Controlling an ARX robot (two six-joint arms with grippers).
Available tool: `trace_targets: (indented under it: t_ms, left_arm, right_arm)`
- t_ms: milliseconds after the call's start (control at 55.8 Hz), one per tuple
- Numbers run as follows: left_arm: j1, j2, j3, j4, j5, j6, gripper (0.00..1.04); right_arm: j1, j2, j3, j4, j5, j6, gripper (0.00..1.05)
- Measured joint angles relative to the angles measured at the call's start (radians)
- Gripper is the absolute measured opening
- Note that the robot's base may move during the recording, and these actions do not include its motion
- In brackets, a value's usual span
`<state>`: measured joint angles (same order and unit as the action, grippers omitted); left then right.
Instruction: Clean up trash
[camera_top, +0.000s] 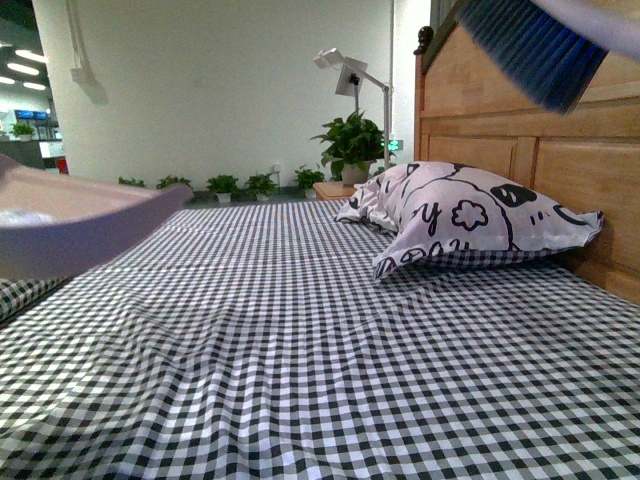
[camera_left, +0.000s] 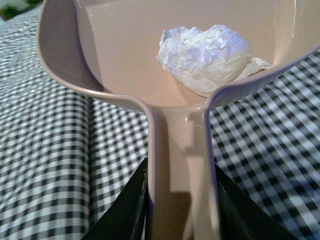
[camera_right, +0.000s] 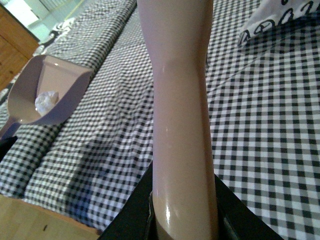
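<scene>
The trash (camera_left: 205, 55), a crumpled white tissue wad, lies inside the pale pinkish dustpan (camera_left: 120, 45). My left gripper (camera_left: 177, 205) is shut on the dustpan's handle and holds it above the checked bed. The dustpan also shows at the left of the front view (camera_top: 70, 225) and in the right wrist view (camera_right: 30, 92), with the wad (camera_right: 46, 101) in it. My right gripper (camera_right: 182, 220) is shut on the brush's pale handle (camera_right: 182, 115). The brush's blue bristles (camera_top: 530, 50) hang at the top right of the front view, above the pillow.
A black-and-white printed pillow (camera_top: 470, 215) lies against the wooden headboard (camera_top: 560, 150) at the right. The black-and-white checked sheet (camera_top: 300, 370) covers the bed. Potted plants (camera_top: 350, 140) and a white lamp (camera_top: 350, 75) stand beyond the bed.
</scene>
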<state>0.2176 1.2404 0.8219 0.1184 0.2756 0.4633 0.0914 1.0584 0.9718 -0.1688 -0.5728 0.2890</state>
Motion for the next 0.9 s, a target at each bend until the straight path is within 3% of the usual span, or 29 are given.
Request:
trace_targets:
  t_ms: [197, 466, 753, 897]
  left_arm:
    - [-0.008, -0.137, 0.032, -0.006, -0.107, -0.102, 0.28]
    - [-0.113, -0.365, 0.038, -0.111, -0.155, -0.174, 0.28]
    - [-0.211, -0.633, 0.038, -0.261, -0.294, -0.249, 0.28]
    - [-0.274, -0.712, 0.038, -0.288, -0.367, -0.297, 0.28]
  right_arm:
    - [0.022, -0.177, 0.002, -0.039, -0.023, 0.074, 0.19]
    - [0.071, -0.308, 0.035, -0.069, 0.035, 0.164, 0.19]
    - [0.089, -0.424, 0.037, -0.085, 0.267, 0.196, 0.19]
    - [0.054, -0.447, 0.037, -0.089, 0.291, 0.185, 0.19]
